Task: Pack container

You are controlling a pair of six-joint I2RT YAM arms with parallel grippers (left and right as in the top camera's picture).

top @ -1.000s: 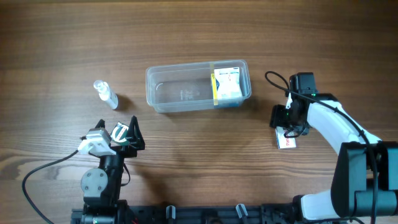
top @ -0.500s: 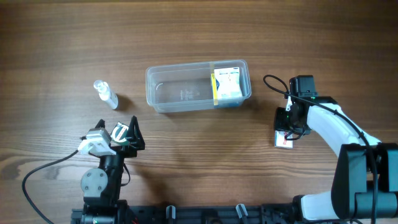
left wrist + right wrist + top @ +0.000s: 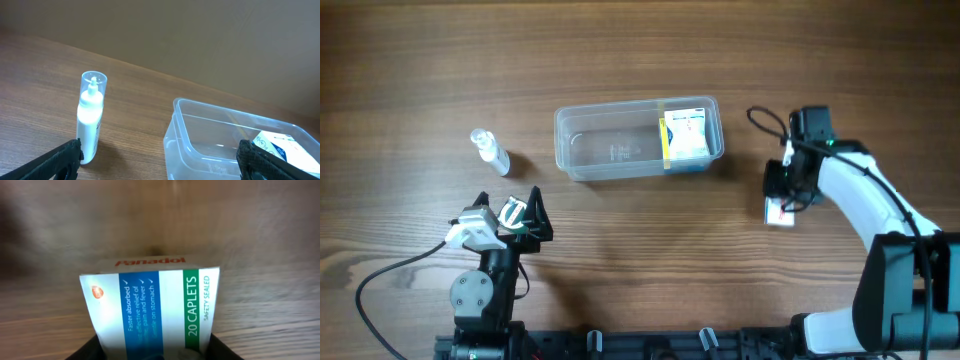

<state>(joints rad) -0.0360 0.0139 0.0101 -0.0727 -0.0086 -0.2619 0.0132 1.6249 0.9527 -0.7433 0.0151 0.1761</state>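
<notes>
We see the container [image 3: 620,150] on the wooden table [image 3: 640,270], upper middle in the overhead view, long side running left-right, with a white-and-yellow box [image 3: 685,135] lying in its right end. The right gripper [image 3: 782,195] is off the container's right end, apart from it, jaws narrowed and clamped on a Panadol box [image 3: 155,307], one finger on each side. The left gripper [image 3: 508,200] is near the table's front edge, down-left of the container and not touching it, jaws spread wide with nothing between them. A spray bottle [image 3: 90,122] stands upright left of the container.
</notes>
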